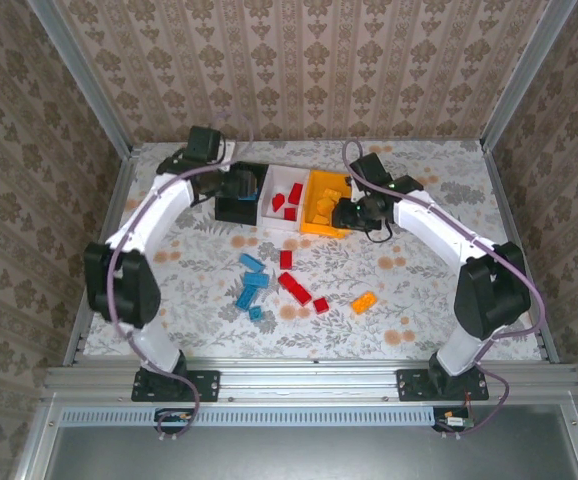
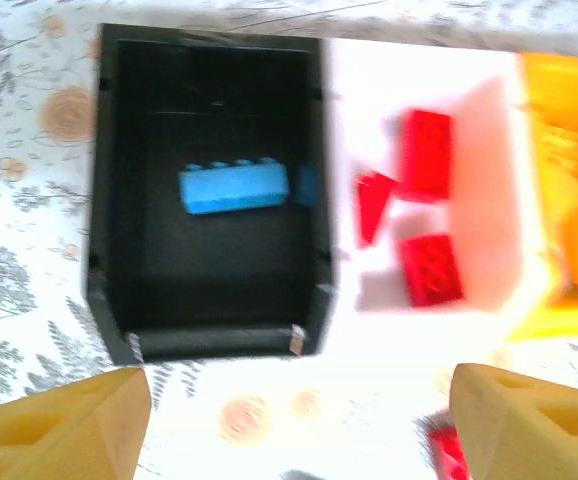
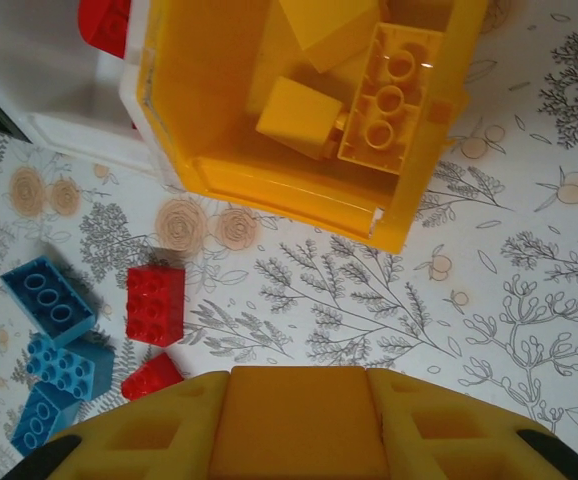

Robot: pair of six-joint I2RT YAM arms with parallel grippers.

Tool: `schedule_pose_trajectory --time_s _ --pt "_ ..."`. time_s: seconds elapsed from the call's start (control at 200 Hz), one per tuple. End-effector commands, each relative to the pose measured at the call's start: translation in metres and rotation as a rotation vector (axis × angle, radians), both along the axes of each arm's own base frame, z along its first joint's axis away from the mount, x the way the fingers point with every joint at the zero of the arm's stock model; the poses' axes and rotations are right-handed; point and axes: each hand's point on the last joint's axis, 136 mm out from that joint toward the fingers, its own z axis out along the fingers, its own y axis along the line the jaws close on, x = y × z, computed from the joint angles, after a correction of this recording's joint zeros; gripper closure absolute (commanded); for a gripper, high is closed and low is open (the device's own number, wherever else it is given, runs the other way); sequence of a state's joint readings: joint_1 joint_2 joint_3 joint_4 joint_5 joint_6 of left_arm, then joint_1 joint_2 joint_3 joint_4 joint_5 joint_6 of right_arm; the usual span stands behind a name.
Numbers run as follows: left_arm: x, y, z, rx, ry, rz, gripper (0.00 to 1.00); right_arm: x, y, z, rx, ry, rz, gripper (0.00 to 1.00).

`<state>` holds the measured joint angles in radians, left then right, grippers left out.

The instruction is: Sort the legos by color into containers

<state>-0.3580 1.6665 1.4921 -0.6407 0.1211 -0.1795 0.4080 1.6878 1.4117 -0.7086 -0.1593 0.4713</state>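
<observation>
Closest to the right wrist lens: right tool (image 3: 294,385) closed on an orange-yellow lego (image 3: 294,430), pinched flat between the two yellow fingers. Hovering over the floral counter (image 3: 489,300), just short of the near rim of the orange-yellow container (image 3: 269,185). Inside that container, a heap of orange-yellow legos (image 3: 389,100), one hollow underside up against the right wall. Lower left on the counter, a red lego (image 3: 155,305), with a cluster of blue legos (image 3: 54,330) close beside it.

Closest to the left wrist lens: left tool (image 2: 299,385) spread wide, gripping nothing, yellow fingertips (image 2: 79,420) well apart at the bottom corners. Poised above the near edge of the black container (image 2: 209,340). Within its walls, one blue lego (image 2: 234,188), blurred, long side across. Next door in the white container (image 2: 489,120), three red legos (image 2: 426,155).

From above: the three containers joined in a row at mid-counter, black left, white centre, orange-yellow right. Loose on the counter nearer the arm bases: blue legos at left, loose red legos (image 1: 294,288) in the middle, a loose orange-yellow lego (image 1: 364,302) at right, apart from the rest.
</observation>
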Motion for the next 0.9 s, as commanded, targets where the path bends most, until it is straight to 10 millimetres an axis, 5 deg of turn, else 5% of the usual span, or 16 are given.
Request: schedule_pose_trajectory --time_s 0.0,0.19,0.35,0.635,0.89 --pt "-0.047 -0.006 -0.022 0.041 0.039 -0.035 0.17 0.007 0.01 0.022 0.011 -0.023 0.028 0.63" --pt "-0.125 -0.014 -0.045 0.02 0.08 -0.096 0.1 0.035 0.017 0.044 -0.022 -0.054 0.052 0.63" --pt "-0.169 -0.012 -0.062 -0.031 0.133 -0.119 0.02 0.065 0.024 0.048 -0.068 -0.059 0.068 0.63" --pt "-0.202 0.008 -0.084 -0.065 0.175 -0.048 0.0 0.112 0.033 0.025 -0.136 -0.027 0.075 0.62" --pt "-0.21 0.024 -0.089 -0.014 0.184 -0.01 0.0 0.135 0.029 -0.027 -0.156 0.057 0.054 0.62"
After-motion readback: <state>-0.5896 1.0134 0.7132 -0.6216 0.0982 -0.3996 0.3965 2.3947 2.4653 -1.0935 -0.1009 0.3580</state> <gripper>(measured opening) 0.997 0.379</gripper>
